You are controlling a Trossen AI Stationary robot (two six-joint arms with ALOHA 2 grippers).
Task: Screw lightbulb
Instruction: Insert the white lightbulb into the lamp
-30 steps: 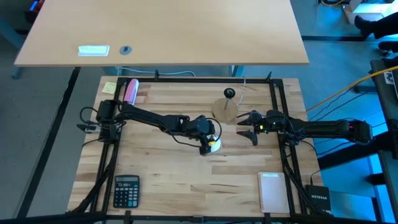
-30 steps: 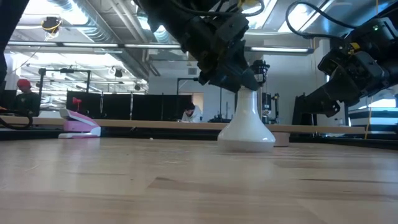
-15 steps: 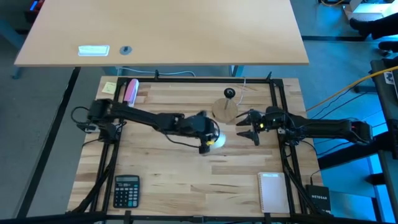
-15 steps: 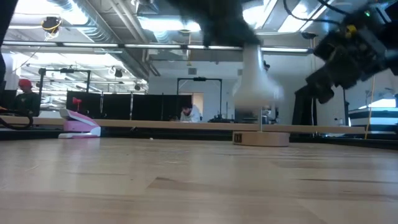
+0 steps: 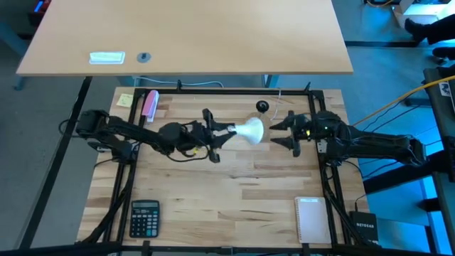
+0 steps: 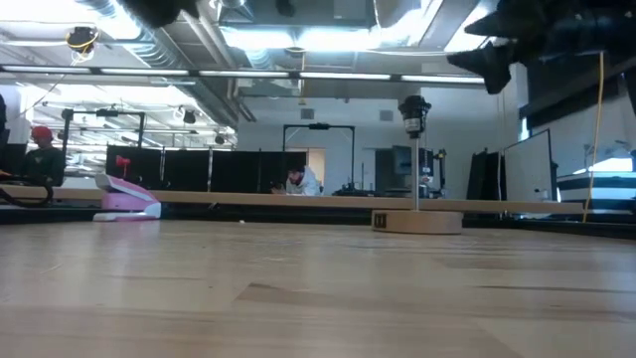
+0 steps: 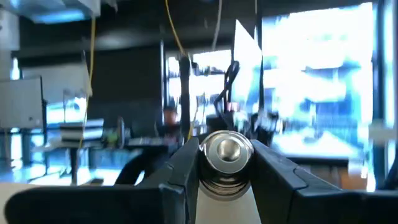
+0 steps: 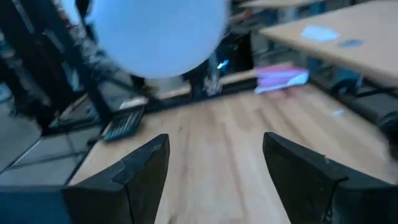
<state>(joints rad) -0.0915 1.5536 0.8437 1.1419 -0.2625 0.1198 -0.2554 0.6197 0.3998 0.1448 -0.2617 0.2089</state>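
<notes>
The lightbulb [image 5: 251,131] is off the bench and in the air near the centre of the high view, held sideways by the left gripper [image 5: 222,131], whose jaws are closed on the neck just behind the silvery screw base; the left wrist view shows that base [image 7: 226,154] pinched snugly between the two dark fingers [image 7: 186,168]. The white globe points toward the right gripper [image 5: 284,132], which waits just to the right of it with its jaws spread wide and holding nothing; in the right wrist view the globe [image 8: 163,32] looms close ahead of the open fingers [image 8: 142,167]. The socket [image 5: 262,107] stands on its round wooden disc [image 6: 421,221] just above the bulb in the high view, and in the low view its black top [image 6: 412,107] is bare, so no threading has begun. By my reading the pickup is done, while a likely handover, the turn to bring the base downward, the alignment and the screwing itself all remain. Much of the wooden disc is covered by the bulb in the high view, so how the bulb sits over it is hard to judge. The low view cuts both arms off at the top edge, and does not show the bulb. The globe does not touch the right fingers.
</notes>
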